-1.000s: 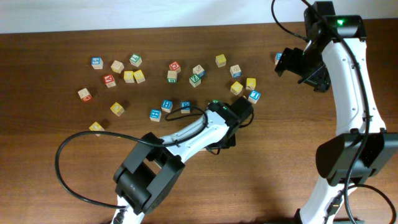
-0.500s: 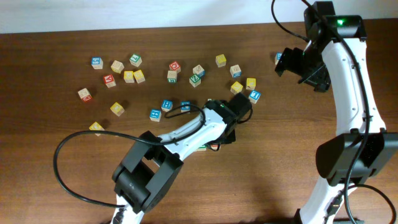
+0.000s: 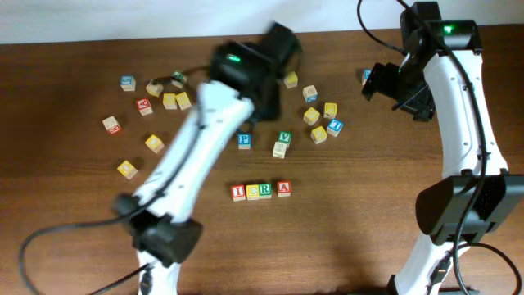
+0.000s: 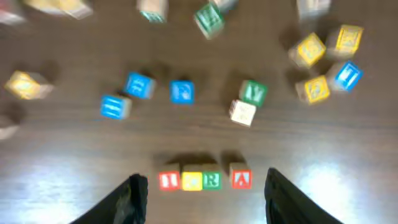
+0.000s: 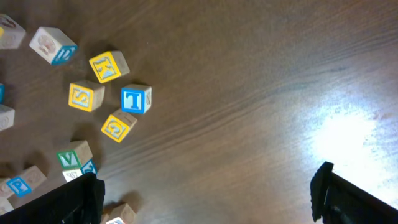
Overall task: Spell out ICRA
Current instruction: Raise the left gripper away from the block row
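Since the I (image 3: 238, 192), C (image 3: 252, 191), R (image 3: 265, 191) and A (image 3: 283, 188) cubes line up at six o'clock on the table (image 3: 368, 229), A just apart from R, the left tool (image 4: 204, 202), spread and empty, should pull away high without brushing them; the right tool (image 5: 208, 196) hangs open at two o'clock.

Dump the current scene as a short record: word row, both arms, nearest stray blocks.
word row: I cube, C cube, R cube, A cube, left to right in the overhead view; small gap before A
left pincer: open, empty, raised above the row
right pincer: open, empty, away from the row
nearest strays: V cube, P cube, beyond the row
task state: ICRA looks spelled
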Controlling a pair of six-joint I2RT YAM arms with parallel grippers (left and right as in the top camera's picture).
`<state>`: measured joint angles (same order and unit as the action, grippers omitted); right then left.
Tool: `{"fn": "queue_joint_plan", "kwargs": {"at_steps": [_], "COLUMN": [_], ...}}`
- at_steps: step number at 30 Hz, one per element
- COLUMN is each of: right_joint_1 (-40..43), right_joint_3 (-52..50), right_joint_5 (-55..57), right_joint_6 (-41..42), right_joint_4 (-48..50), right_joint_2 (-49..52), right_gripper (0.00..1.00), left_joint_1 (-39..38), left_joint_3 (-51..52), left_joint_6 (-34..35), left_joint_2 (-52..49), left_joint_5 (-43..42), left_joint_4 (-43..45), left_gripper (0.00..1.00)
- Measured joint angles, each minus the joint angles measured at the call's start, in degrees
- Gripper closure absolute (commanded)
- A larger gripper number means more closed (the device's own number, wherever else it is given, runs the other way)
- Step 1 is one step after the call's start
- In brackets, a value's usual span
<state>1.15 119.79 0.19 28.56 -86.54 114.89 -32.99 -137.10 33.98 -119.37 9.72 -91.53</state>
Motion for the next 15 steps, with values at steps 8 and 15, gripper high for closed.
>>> {"fn": "queue_joint_plan", "kwargs": {"at_steps": [8,15], "right_joint_1": [0.00,0.00], "right_joint_3": [0.00,0.00], "right_joint_5": [0.02,0.02], "right_joint_6": [-0.02,-0.02], "right_joint_4": [-0.07,-0.07], "right_joint_2": [0.00,0.00], "right_gripper": [0.02,0.02], "left_joint_1": [21.05,21.33], "left_joint_3": [-1.38,23.06], "left_joint_6": [-5.70,-6.16], "left_joint_2": [19.39,18.73], "left_joint_5": [-0.61,-1.75], "left_joint_4": [-5.11,-3.10], "left_gripper": [0.18,0.18]}}
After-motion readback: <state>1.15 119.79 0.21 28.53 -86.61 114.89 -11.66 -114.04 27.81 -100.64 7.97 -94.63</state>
